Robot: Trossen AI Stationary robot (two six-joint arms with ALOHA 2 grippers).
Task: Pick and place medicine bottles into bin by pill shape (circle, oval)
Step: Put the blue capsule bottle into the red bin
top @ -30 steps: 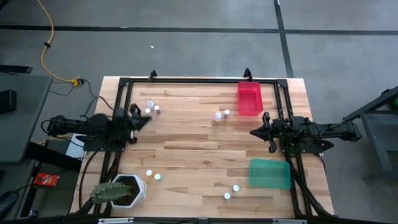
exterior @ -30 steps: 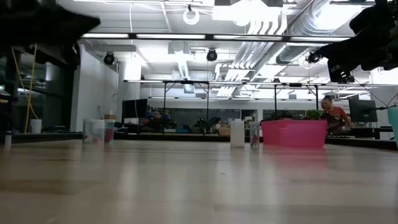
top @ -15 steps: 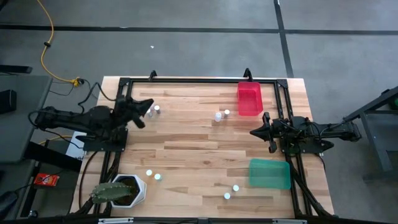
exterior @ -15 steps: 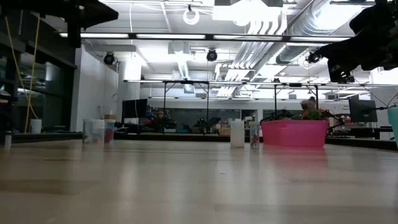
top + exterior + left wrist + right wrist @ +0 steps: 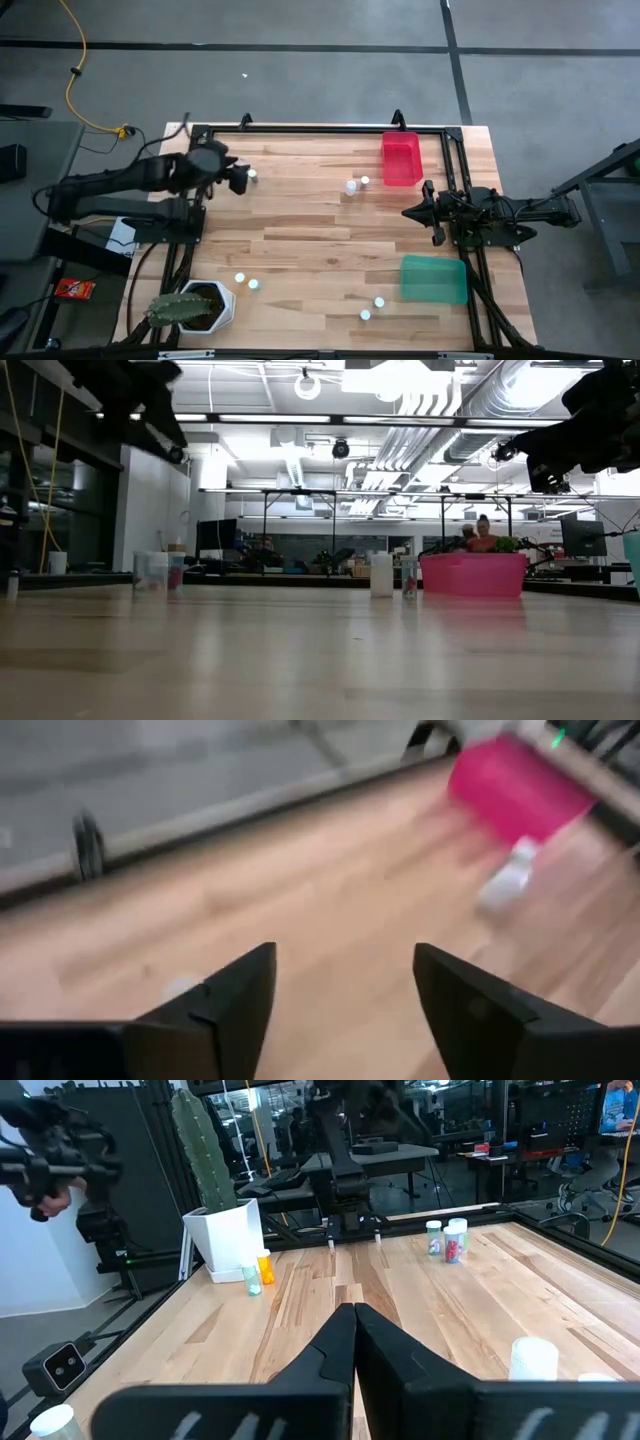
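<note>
Nine bottles (image 5: 364, 181) on the table (image 5: 320, 250), tiny, pale, capped in round white, in one group of three and three pairs. One group of three at the far left, just off the left gripper (image 5: 238, 178), with only one bottle (image 5: 252, 175) of it plain from above. One pair beside the pink bin (image 5: 401, 158). One pair near the plant pot (image 5: 213, 303), showing a green body (image 5: 252, 1283) and an orange body (image 5: 265, 1267) in the right wrist view. One pair (image 5: 372, 308) near the green bin (image 5: 433, 279).

Left gripper raised over the far left corner, jaws spread wide, holding nothing; fingers (image 5: 240, 995) well apart in the left wrist view, with a blurred bottle (image 5: 505, 885) and the pink bin beyond.

Right gripper (image 5: 407, 212) at the right side between the two bins, jaws pressed together, empty, pointing across the table.
</note>
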